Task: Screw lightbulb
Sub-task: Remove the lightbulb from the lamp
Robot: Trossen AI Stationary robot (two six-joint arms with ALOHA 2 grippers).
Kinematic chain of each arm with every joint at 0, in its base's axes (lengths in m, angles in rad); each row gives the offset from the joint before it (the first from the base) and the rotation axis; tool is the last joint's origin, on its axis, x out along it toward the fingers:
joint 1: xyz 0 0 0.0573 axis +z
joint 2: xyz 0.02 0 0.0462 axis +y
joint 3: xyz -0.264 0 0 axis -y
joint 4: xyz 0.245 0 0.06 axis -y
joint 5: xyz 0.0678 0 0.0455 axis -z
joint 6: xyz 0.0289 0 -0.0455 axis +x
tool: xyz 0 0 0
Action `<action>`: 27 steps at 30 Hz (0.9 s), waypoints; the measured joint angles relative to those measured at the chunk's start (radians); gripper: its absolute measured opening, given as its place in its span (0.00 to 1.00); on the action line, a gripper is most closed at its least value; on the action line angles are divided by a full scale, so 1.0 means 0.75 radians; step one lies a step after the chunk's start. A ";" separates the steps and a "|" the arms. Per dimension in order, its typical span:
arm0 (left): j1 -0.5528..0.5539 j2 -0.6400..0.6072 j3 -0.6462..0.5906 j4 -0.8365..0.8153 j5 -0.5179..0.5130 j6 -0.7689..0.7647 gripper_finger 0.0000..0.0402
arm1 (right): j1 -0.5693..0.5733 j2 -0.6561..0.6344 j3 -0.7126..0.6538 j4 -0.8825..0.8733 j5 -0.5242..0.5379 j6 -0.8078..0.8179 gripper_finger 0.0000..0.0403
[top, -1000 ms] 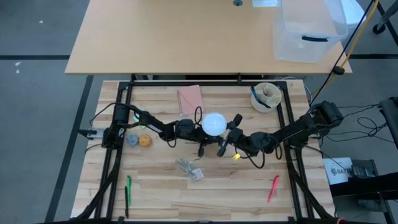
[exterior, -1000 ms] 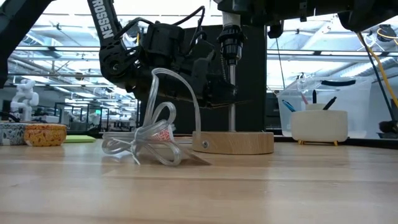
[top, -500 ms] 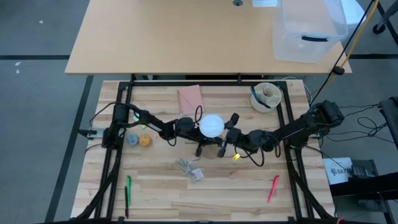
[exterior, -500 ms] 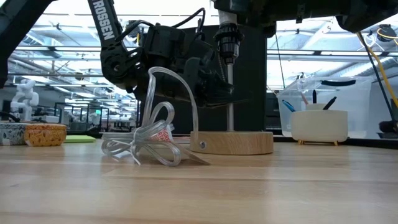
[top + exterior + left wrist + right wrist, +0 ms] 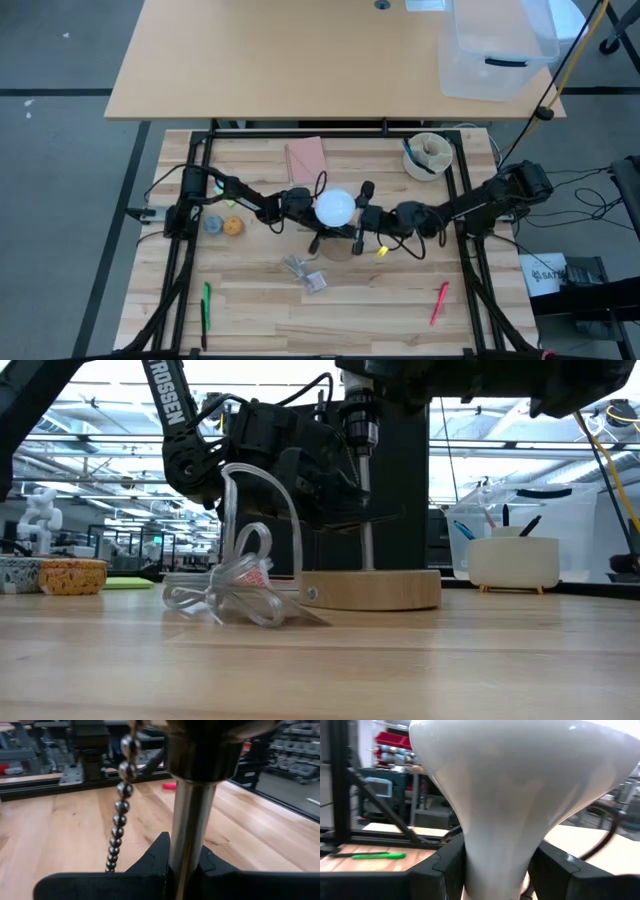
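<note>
The small white lightbulb (image 5: pixel 334 208), a frosted dome tapering to a narrow neck, sits at the centre of the butcher-block wooden table (image 5: pixel 260 300), above the round wooden lamp base (image 5: pixel 375 589). In the high view its dome lies between the two arms, which meet at it from either side.

The right gripper (image 5: pixel 495 870) is partly open and clamped around the tapered neck of the lightbulb; in the right wrist view one dark finger presses each side of the white taper. The screw base of the bulb is hidden from every view.

The left gripper (image 5: pixel 182 870) is nearly closed on the thin polished metal lamp stem (image 5: pixel 189 830), which rises between its dark fingers to a darker metal collar. A beaded metal pull chain (image 5: pixel 120 805) hangs just beside the stem.

In the low view the stem stands upright from the wooden base. A coiled clear cord with a tag lies on the table, in front of the base and overlapping its edge in that view.

Elsewhere on the table: a pink rectangular pad (image 5: pixel 305 158), a cream round cup holding pens (image 5: pixel 427 155), a green marker (image 5: pixel 206 305) and a red marker (image 5: pixel 439 302), all well apart from the lamp.
</note>
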State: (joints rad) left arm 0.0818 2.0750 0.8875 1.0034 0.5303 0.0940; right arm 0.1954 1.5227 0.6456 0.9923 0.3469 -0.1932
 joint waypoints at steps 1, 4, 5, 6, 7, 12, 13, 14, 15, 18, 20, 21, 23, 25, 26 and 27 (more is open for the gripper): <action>0.000 0.000 0.000 -0.001 0.018 0.000 0.06 | -0.008 0.000 0.000 -0.003 -0.031 0.000 0.44; 0.006 0.001 0.001 -0.006 0.086 -0.003 0.06 | -0.029 0.001 -0.001 -0.016 -0.124 -0.003 0.43; 0.007 0.001 0.001 -0.013 0.111 -0.005 0.06 | -0.036 0.002 -0.001 -0.021 -0.156 -0.004 0.43; 0.007 0.001 0.001 -0.019 0.130 -0.007 0.06 | -0.043 0.003 -0.001 -0.026 -0.183 -0.004 0.43; 0.007 0.001 0.002 -0.025 0.144 -0.008 0.06 | -0.049 0.004 -0.001 -0.029 -0.203 -0.004 0.43; 0.020 0.001 0.004 -0.052 0.198 -0.007 0.06 | -0.080 0.005 -0.002 -0.040 -0.294 0.027 0.42; 0.020 0.001 0.005 -0.053 0.208 -0.007 0.06 | -0.085 0.005 -0.002 -0.041 -0.306 0.035 0.41; 0.021 0.001 0.005 -0.054 0.216 -0.005 0.06 | -0.087 0.005 -0.002 -0.040 -0.314 0.043 0.40; 0.026 0.001 0.005 -0.054 0.226 0.000 0.06 | -0.091 0.005 -0.002 -0.039 -0.326 0.048 0.38; 0.030 0.001 0.005 -0.056 0.245 0.002 0.06 | -0.095 0.005 -0.002 -0.039 -0.340 0.077 0.35; 0.030 0.001 0.005 -0.060 0.247 0.002 0.06 | -0.095 0.005 -0.002 -0.039 -0.344 0.080 0.35; 0.030 0.000 0.005 -0.063 0.249 0.004 0.06 | -0.096 0.005 -0.002 -0.038 -0.351 0.080 0.35; 0.030 -0.001 0.005 -0.080 0.255 0.014 0.06 | -0.098 0.005 -0.002 -0.038 -0.369 0.079 0.36; 0.033 -0.001 0.005 -0.095 0.274 0.022 0.06 | -0.105 0.005 -0.002 -0.039 -0.396 0.080 0.36; 0.037 -0.001 0.005 -0.101 0.289 0.022 0.06 | -0.108 0.005 -0.002 -0.040 -0.407 0.082 0.36; 0.039 -0.001 0.005 -0.110 0.309 0.023 0.06 | -0.113 0.005 -0.001 -0.042 -0.427 0.084 0.36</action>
State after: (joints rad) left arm 0.1112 2.0743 0.8913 0.9211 0.7621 0.1110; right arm 0.1105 1.5265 0.6447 0.9611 0.0270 -0.1303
